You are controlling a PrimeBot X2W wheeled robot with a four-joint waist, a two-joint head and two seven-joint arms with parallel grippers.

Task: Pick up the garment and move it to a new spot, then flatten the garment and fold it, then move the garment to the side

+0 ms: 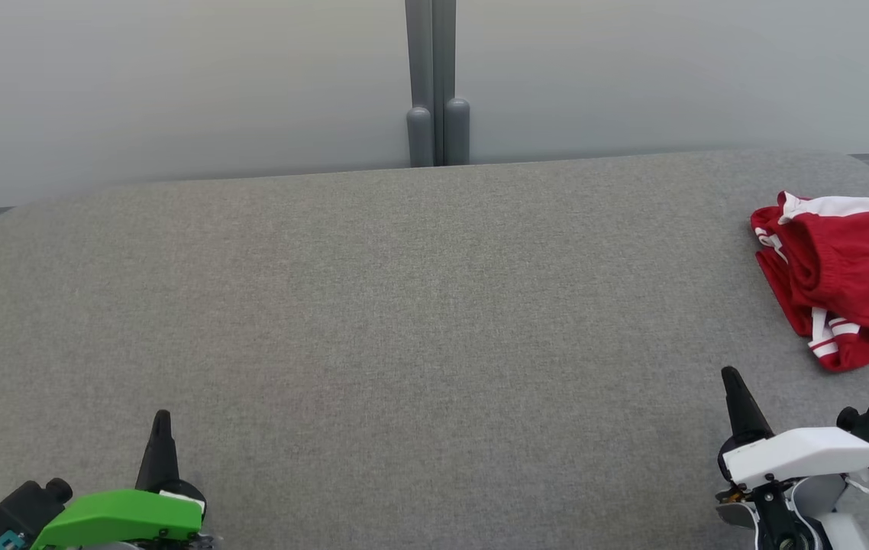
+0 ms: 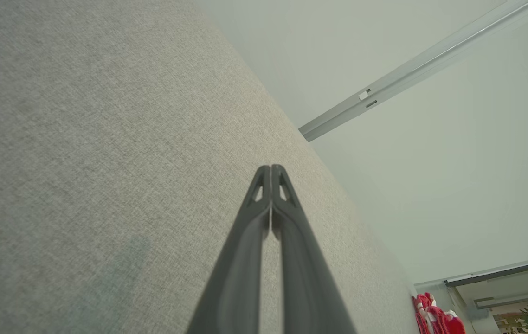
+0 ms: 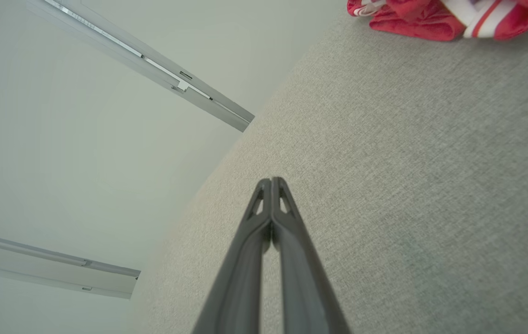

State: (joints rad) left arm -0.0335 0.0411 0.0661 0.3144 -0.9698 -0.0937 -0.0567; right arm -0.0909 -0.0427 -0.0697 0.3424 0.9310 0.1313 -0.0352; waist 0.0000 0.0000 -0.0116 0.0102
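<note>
The garment (image 1: pixel 847 267) is soft red cloth with white trim; the table (image 1: pixel 404 305) wears matt, coarse-woven grey fabric; the left gripper (image 2: pixel 271 168) shows smooth, dark plastic

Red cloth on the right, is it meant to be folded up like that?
The red garment lies folded in a layered bundle near the right edge of the grey surface. Nothing else stands out.
</note>
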